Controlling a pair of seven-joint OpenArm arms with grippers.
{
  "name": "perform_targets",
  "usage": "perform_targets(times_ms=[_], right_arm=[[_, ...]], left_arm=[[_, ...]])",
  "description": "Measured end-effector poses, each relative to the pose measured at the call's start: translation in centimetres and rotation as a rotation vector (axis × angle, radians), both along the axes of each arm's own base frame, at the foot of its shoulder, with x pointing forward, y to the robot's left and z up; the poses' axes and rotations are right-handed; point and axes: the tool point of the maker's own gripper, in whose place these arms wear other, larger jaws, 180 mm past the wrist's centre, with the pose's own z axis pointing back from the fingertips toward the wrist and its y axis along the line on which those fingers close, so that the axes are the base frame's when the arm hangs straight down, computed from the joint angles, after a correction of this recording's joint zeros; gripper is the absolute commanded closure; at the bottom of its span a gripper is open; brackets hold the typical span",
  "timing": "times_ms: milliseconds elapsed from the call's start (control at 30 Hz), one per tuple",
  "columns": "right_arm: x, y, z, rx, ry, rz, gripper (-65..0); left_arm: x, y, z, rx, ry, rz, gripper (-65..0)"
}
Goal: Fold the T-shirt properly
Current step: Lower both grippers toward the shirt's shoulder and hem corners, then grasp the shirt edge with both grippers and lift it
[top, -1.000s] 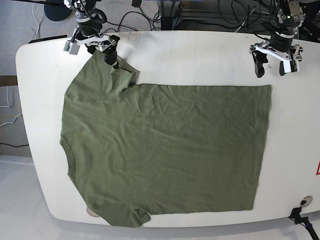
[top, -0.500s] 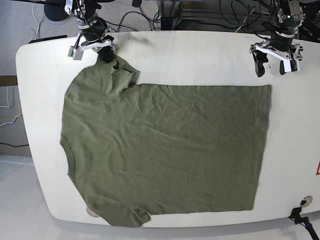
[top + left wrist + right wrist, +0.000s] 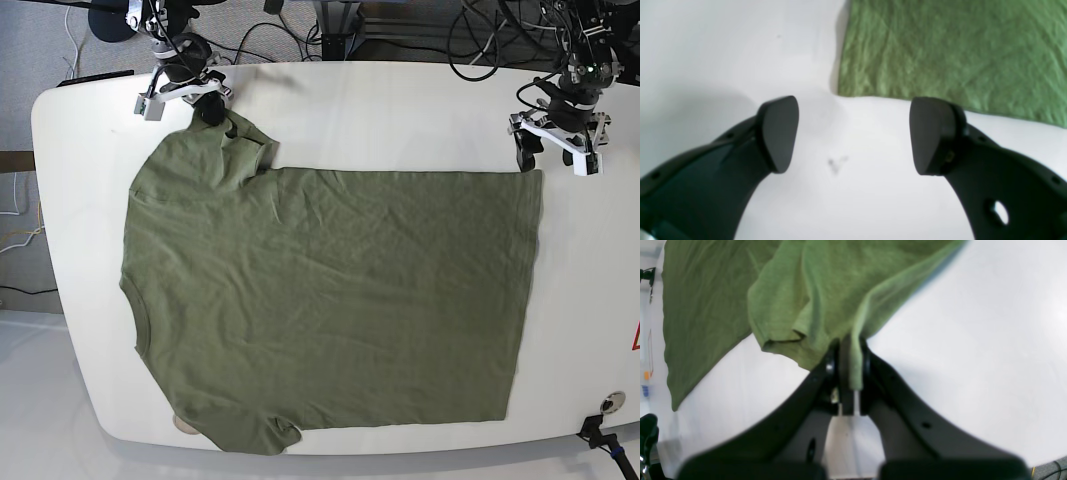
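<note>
My left claw (image 3: 853, 133) has matte black curved fingers with small holes; my right claw (image 3: 849, 370) matches, white brackets behind.

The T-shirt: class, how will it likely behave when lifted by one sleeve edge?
The T-shirt is probably floppy: cloth droops around the right gripper pinching it. Likely light: thin, wrinkled fabric. It may drag across the table instead of lifting whole.

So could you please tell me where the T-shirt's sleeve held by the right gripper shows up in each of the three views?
Base: the sleeve sits at the upper left, under the right gripper.
Right wrist: it fills the top centre, its hem pinched in the shut gripper.
Left wrist: not in view; only the T-shirt's bottom hem corner shows, ahead of the open left gripper.
Shared landmark: the white table.
</note>
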Motion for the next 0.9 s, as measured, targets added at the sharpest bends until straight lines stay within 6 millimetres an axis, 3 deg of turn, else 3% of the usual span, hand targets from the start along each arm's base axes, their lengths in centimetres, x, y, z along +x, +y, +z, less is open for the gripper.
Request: perform_targets(times_ms=[267,533,733,900], right_arm=[[0.0,0.0,0.0,0.000,0.000,0.000,0.0],[0.0,0.0,0.0,0.000,0.000,0.000,0.0],[0.0,0.0,0.0,0.000,-0.001,0.001,0.0],[0.0,0.0,0.0,0.000,0.000,0.001,0.0]], left_arm=[[0.2,0.7,-3.3,-0.049,0.060,0.024,-49.2],[2.4,0.5,-3.6,-0.074,0.031,0.018,-49.1],[4.1,-1.3,-3.7,-0.095,0.011,-0.027,-49.0],[4.9,-1.2,-3.8,-0.106,0.005,-0.019,-48.8]])
